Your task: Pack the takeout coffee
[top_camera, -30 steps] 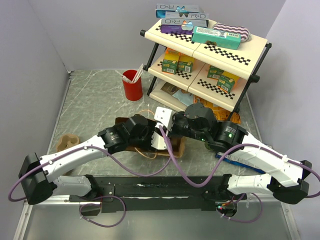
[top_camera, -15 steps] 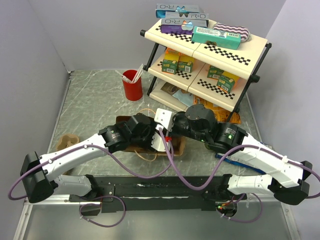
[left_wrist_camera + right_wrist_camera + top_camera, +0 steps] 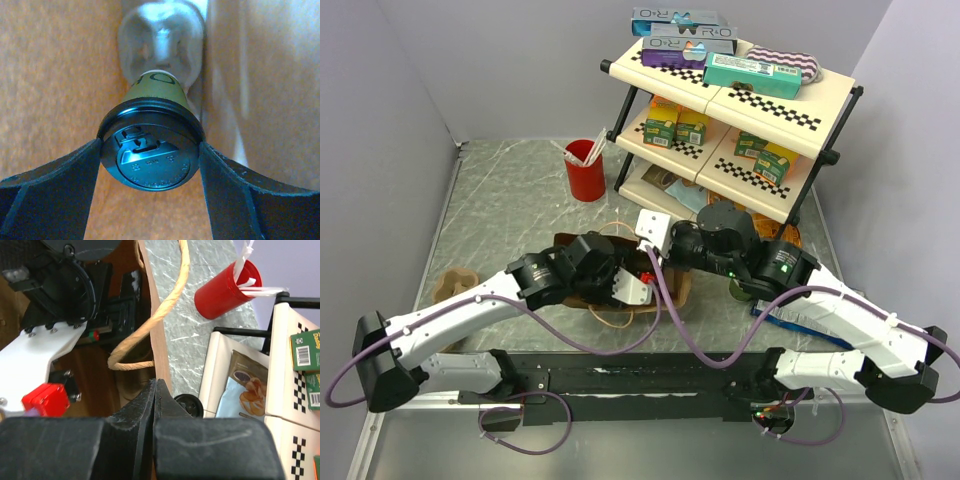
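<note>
Between the fingers of the left gripper sits the cup, clamped on both sides at the rim of its black lid. The lid faces the wrist and the green body points away from it. The gripper and cup are inside the bag, whose brown walls close in on either side of the fingers. Beyond the cup's base lies a pale, translucent shape that cannot be identified. Whether the base is touching anything cannot be told.

The right gripper is pressed together, pinching the bag's rim. The twine handle loops just ahead of its tips.

Procedure, as judged from this position:
1. Do not release the rim before the cup is down; the pinch holds the mouth open.
2. Advance the cup along its own axis until the base seats flat. A tilted base risks a tipped cup and a popped lid.
3. Spread the left fingers only far enough to clear the lid; the walls beside them are close.
4. Retract straight back, clear of the handle.
</note>
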